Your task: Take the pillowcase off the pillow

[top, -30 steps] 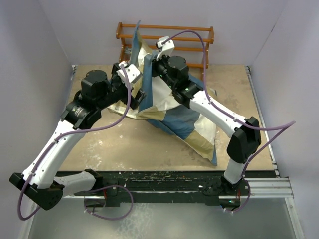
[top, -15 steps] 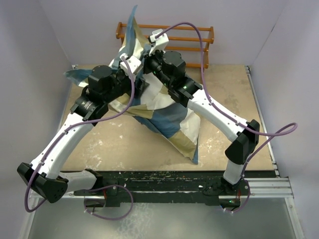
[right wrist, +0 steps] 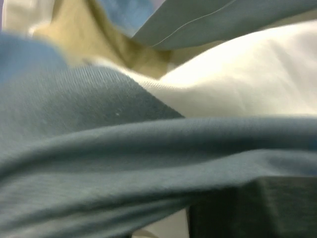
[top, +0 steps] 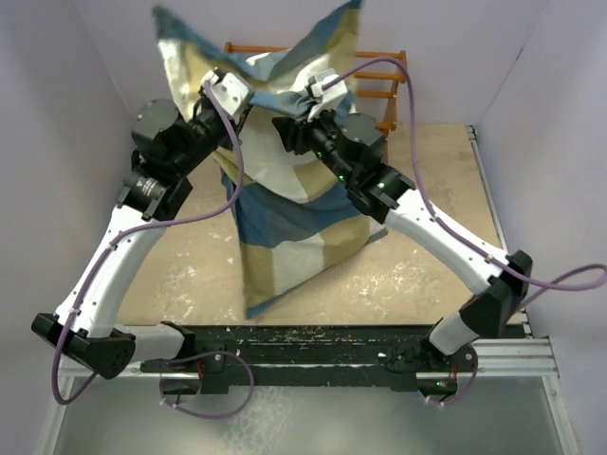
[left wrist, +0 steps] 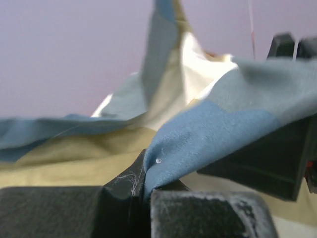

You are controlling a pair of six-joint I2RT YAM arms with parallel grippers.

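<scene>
**Top view.** One wooden rack stands at the far edge of the one tan table. One pillowcase in blue, tan and white blocks hangs in front of the rack, held up off the table for most of its length. Two of its corners rise in peaks, one to the left of the rack and one across the rack's middle. Its lowest corner points at the table's near edge, well away from the rack. Two arms reach in. The left gripper and the right gripper face each other just in front of the rack, with a bunched blue fold between them. The pillow cannot be made out apart from the cloth.

**Left wrist view.** The two dark fingers are pressed together with no gap, pinching one blue fold of the pillowcase. Tan and white cloth rises behind it to one peak against the plain wall.

**Right wrist view.** Cloth fills nearly the whole view: blue folds close up, with white and tan beyond. One dark shape shows at the lower right. I cannot tell how wide the right jaws stand or whether they grip anything.
</scene>
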